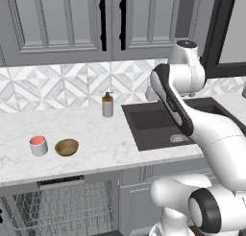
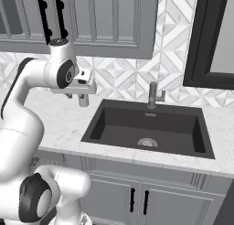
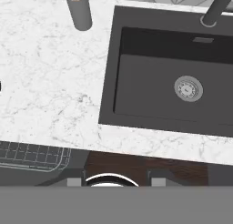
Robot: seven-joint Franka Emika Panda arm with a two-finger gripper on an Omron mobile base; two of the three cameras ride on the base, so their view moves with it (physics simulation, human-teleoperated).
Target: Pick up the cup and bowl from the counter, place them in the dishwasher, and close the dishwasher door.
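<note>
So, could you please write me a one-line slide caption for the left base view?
Cup and bowl wait side by side on the counter above the open dishwasher, arm raised beside the sink.

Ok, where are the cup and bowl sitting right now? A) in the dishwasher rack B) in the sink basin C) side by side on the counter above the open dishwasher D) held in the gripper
C: the cup and bowl rest side by side on the counter, above the dishwasher with its rack exposed.
</note>
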